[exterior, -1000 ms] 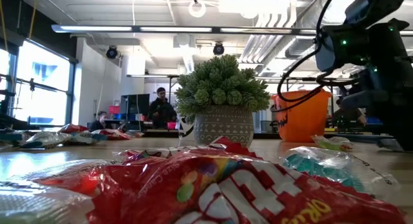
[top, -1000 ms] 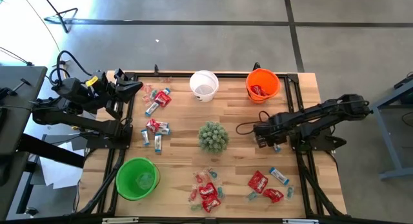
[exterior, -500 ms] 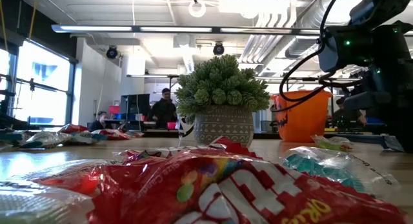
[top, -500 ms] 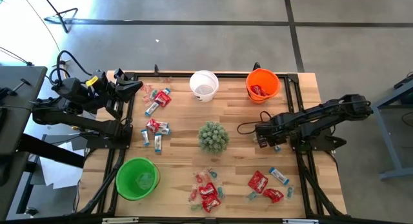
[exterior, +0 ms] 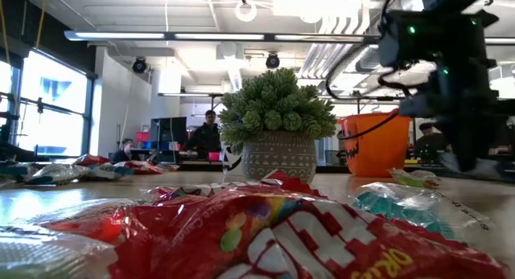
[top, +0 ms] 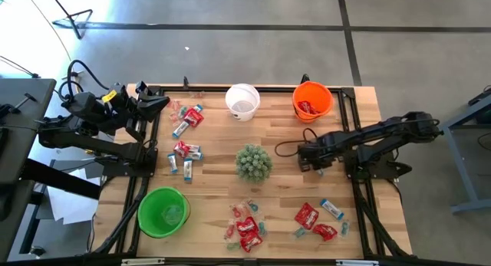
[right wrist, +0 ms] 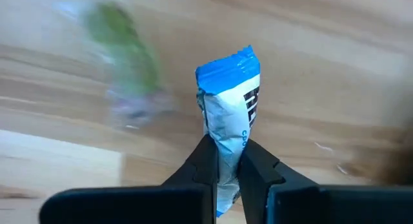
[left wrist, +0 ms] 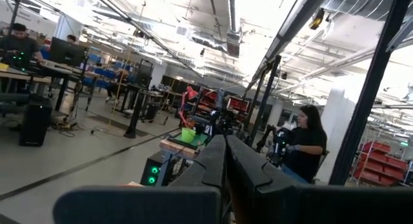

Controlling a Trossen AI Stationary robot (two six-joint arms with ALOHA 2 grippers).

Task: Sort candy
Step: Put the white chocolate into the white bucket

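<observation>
My right gripper (top: 304,154) hangs over the table right of the green spiky plant (top: 252,162) and is shut on a light blue-and-white candy (right wrist: 227,114). My left gripper (top: 159,103) waits shut at the table's far left corner, its fingers (left wrist: 224,153) pointing out into the room. Candy lies flat on the wood in clusters: far left (top: 188,116), left (top: 184,155), near middle (top: 245,224) and near right (top: 314,218). Red packets (exterior: 265,231) fill the foreground of the low view. My right gripper pinches the blue-and-white candy between its two fingers (right wrist: 210,162) at the wrapper's lower part (right wrist: 226,143). The crimped blue end (right wrist: 229,62) sticks out past the fingertips. The fingers point straight down. The candy is lifted clear of the wood.
A white bucket (top: 242,101) and an orange bucket (top: 312,100) holding red packets stand at the far edge; a green bucket (top: 163,212) stands near left. The plant sits mid-table. Bare wood lies between plant and right arm. People are in the room beyond.
My right gripper, still shut on the blue-and-white candy, has moved toward the table's left and slightly toward the far edge, closing on the plant. In the low view the arm has swung leftward and blurs with motion.
</observation>
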